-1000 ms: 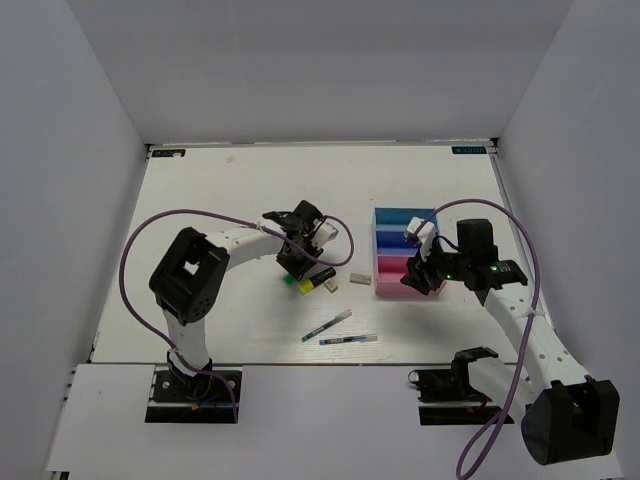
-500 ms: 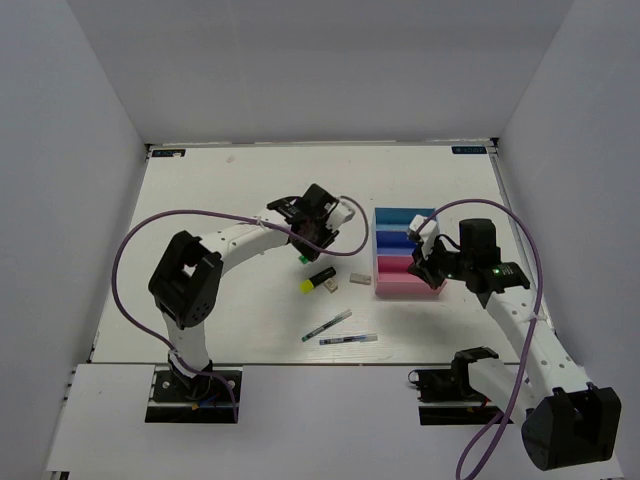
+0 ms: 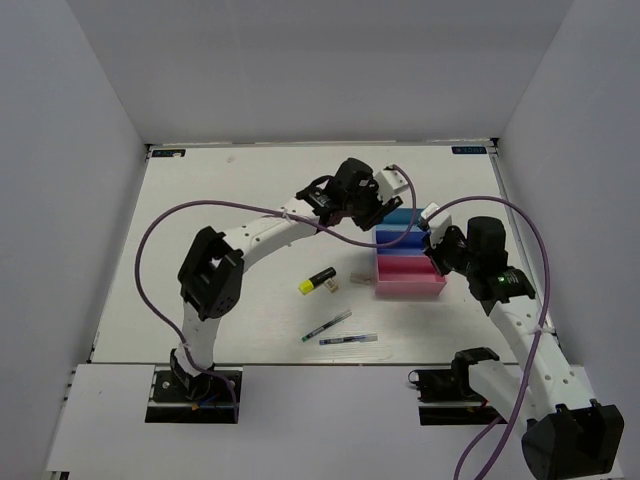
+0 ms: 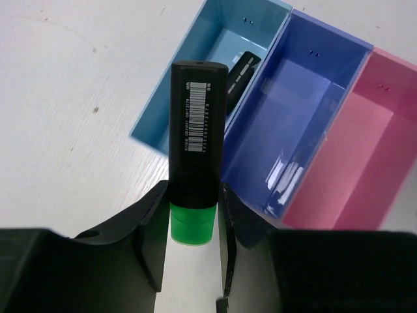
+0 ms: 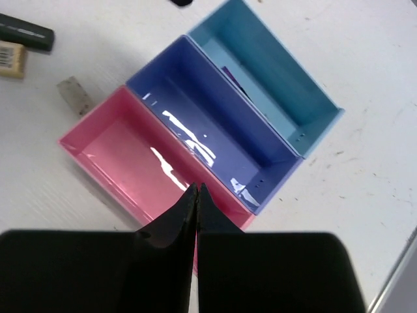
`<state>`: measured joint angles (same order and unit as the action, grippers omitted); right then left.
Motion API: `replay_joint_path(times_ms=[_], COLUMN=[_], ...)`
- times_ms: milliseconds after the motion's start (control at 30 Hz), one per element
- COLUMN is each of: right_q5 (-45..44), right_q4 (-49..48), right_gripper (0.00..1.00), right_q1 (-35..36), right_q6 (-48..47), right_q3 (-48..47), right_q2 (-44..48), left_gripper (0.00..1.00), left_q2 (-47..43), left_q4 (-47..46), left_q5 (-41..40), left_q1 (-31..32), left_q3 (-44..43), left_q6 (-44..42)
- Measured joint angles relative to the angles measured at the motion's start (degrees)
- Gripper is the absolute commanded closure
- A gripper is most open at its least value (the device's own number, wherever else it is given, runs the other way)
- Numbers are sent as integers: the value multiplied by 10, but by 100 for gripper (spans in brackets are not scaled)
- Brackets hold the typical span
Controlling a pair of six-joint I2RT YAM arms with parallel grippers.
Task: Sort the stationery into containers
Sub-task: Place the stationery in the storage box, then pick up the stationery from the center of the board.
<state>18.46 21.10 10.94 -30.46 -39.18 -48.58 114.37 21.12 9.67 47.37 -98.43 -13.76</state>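
My left gripper [image 4: 193,195] is shut on a green highlighter [image 4: 196,124], green cap towards the wrist, held above the table beside the near end of the light blue bin [image 4: 189,85]. A black highlighter [image 4: 242,69] lies in that bin. In the top view the left gripper [image 3: 378,212] hovers at the containers' [image 3: 410,290] left end. My right gripper [image 5: 196,190] is shut with nothing in it, over the pink bin's [image 5: 124,153] edge. The darker blue bin [image 5: 215,120] is empty. A yellow highlighter [image 3: 318,282], two erasers [image 3: 358,279] and two pens [image 3: 327,325] lie on the table.
White walls close in the table [image 3: 220,200] on three sides. The second pen [image 3: 348,340] lies near the front edge. The second eraser [image 5: 9,59] rests against the yellow highlighter's black body [image 5: 26,29]. Purple cables loop over both arms.
My left gripper has carried the green highlighter from beside the yellow one to the right and back, up to the bins. The right gripper has shut and drawn back from the pink bin.
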Motion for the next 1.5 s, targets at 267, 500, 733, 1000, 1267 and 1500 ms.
replay_joint_path(times_ms=[267,500,733,1000,1267,1500], right_q5=[-43,-51,-53,-64,-68,-57], right_q4=[-17,-20,-21,-22,-24,-22], right_gripper=[100,100,100,79,59,100], right_q1=[-1,-1,-1,-1,-2,-5], right_q6=[1,0,0,1,3,6], right_q3=[8,13,15,15,15,15], right_q2=[5,5,5,5,5,5], left_gripper=[100,100,97,41,33,100], left_q2=[111,129,156,193,193,125], left_q4=[-62,-100,-124,-126,-136,-132], left_q5=[33,39,44,38,28,-5], left_q1=[-2,-1,-1,-1,-1,1], left_q3=[-48,-75,-116,-117,-116,-60], left_q6=[3,20,33,53,66,96])
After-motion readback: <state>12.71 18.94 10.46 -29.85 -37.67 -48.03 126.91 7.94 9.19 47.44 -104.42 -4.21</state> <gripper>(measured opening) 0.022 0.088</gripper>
